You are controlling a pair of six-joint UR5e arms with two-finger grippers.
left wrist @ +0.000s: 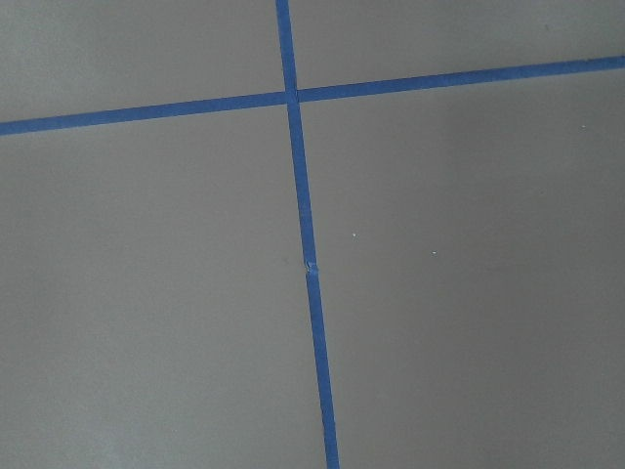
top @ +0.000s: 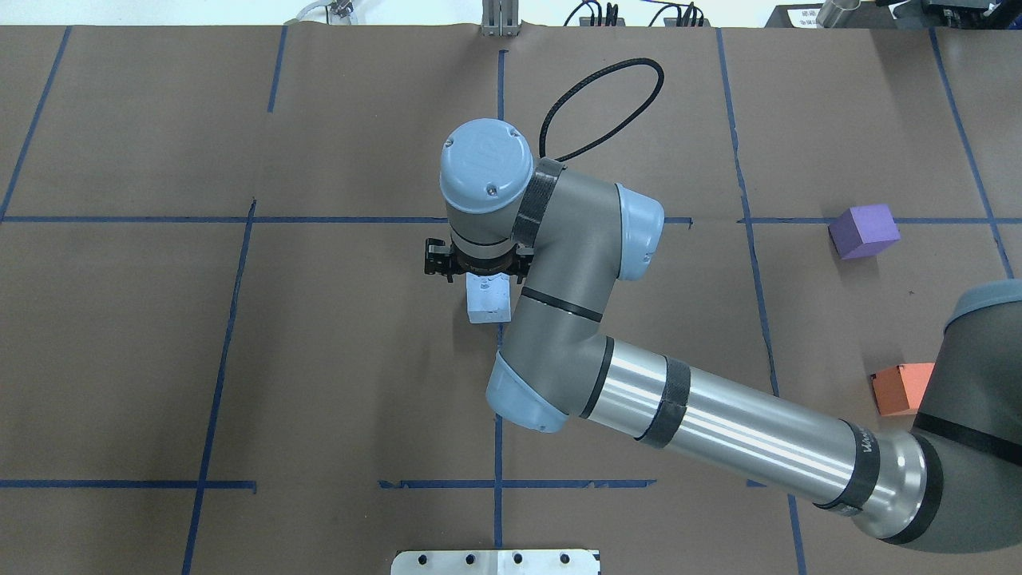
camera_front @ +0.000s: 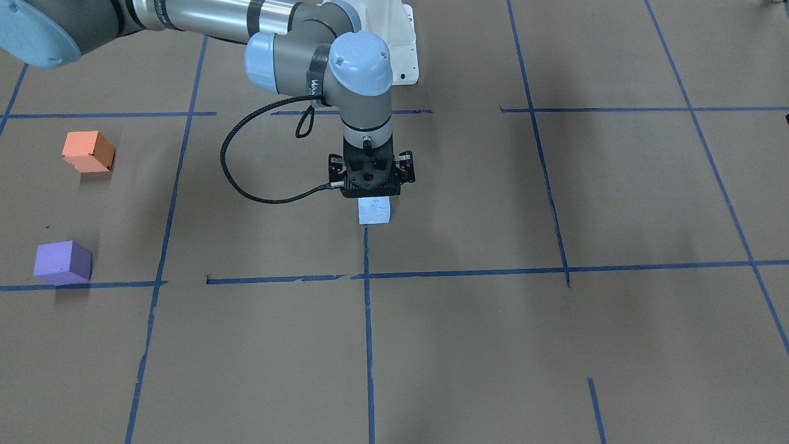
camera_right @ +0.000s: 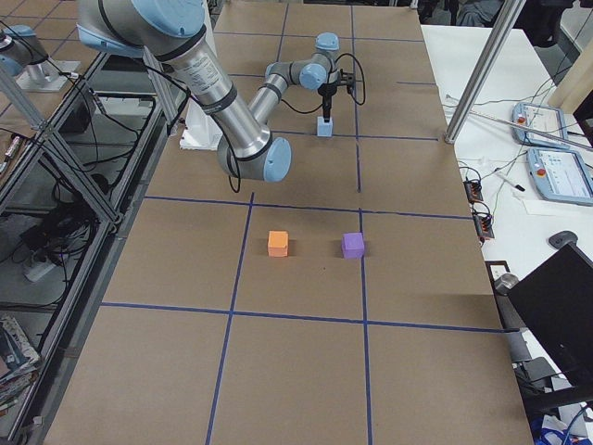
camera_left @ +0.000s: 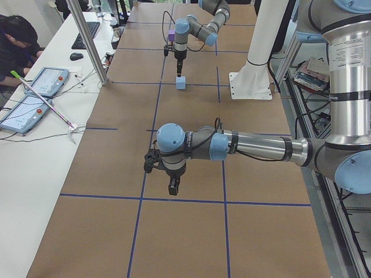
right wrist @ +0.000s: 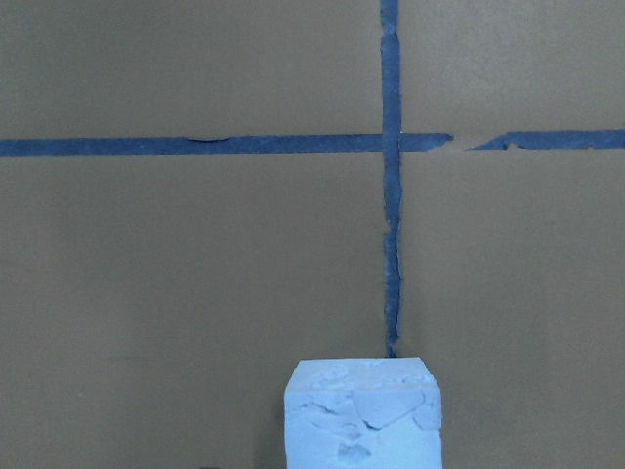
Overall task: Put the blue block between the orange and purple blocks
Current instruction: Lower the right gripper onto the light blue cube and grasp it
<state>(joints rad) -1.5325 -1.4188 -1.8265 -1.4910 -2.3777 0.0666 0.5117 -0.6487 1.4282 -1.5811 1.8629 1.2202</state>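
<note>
- A brown paper-covered table [camera_front: 555, 345], marked into squares by blue tape lines [camera_front: 368, 320], carries everything here.
- The right arm's jaws point straight down directly over the pale blue block [camera_front: 374, 210]. They are spread wide open and not yet pinching the block.
- The blue block sits near the table's middle, at the end of one tape line, and seems to rest on the paper. The right wrist view shows its chipped top face centred at the bottom edge.
- The right arm [top: 718, 423] comes in from the robot's right and bends over the block, with a black cable [camera_front: 231, 166] looping off its wrist.
- The left arm's [camera_left: 255, 146] jaws point down over bare paper near a tape crossing. They show only from the side, so I cannot tell their state.
- The orange block [camera_front: 88, 151] and purple block [camera_front: 63, 262] lie on the robot's right side, well apart from the blue block, with bare paper between them.
- Step in hand, as I judge it: the pick of the blue block.
- The next move calls for a firm hold on the block's sides and a clean lift. The block then has to travel to the robot's right and go down in the gap without nudging either neighbour.
- Count: one blue block, one orange block, one purple block; two arms.
</note>
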